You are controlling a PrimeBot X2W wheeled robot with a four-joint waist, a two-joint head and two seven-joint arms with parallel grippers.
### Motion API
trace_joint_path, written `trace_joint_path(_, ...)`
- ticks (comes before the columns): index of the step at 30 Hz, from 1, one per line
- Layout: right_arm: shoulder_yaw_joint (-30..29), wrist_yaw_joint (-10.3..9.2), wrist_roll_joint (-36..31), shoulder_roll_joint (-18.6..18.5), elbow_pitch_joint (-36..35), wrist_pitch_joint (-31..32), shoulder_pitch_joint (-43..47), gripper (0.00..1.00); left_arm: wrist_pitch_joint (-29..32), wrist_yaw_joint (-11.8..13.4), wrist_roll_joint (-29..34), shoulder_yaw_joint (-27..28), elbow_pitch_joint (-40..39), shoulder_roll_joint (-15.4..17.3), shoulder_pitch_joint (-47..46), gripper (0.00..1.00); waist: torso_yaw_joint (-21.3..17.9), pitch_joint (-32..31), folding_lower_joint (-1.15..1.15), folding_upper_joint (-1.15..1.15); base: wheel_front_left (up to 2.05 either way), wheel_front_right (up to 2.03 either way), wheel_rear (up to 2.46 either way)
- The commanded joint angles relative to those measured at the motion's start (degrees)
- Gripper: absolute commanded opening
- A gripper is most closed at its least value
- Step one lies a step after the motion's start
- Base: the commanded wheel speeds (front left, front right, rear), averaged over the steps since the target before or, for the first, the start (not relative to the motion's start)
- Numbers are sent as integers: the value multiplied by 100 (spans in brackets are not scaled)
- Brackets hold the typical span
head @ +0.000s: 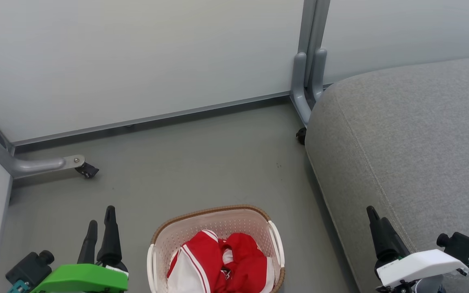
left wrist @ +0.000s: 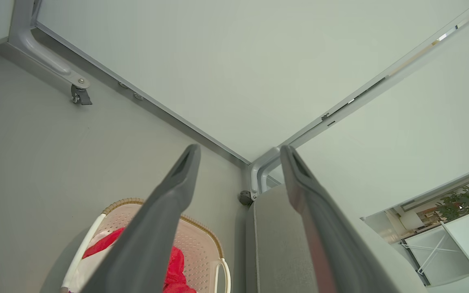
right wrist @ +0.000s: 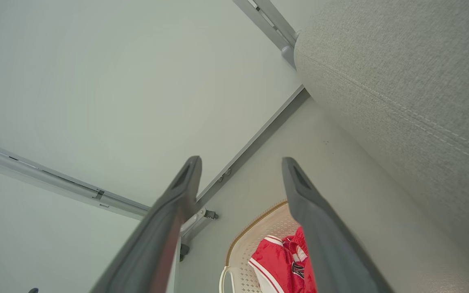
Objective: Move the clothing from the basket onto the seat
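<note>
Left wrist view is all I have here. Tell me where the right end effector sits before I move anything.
Observer: In the head view the right end effector is at the lower right. It overlaps the left edge of the seat in that picture, to the right of the basket and apart from it.
Operator: Give me its jaw state.
Observer: Open. The right wrist view shows its two fingers spread with nothing between them.
Operator: Now describe the clothing properly.
Observer: The clothing is a red heap with white stripes and a white panel, lying inside the basket, to the right of the left end effector.
</note>
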Motion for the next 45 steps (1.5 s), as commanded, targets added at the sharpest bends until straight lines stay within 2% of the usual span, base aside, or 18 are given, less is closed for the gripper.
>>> trace_joint_path(1,55,1,-212,-41,-105,-76,39,100,-66,44,313,-36,-126,37,12,100,-1,-14,0,0,0,0,0)
trace_joint_path(20,337,1,-1994,-58,-435,-417,253,100,-404,210,1814,-339,-191,61,344,100,-6,-149,0,0,0,0,0)
trace_joint_path(45,609,2,-3395,-67,-645,-780,382,100,-760,270,3367,-668,-302,94,606,100,46,-225,0,0,0,0,0)
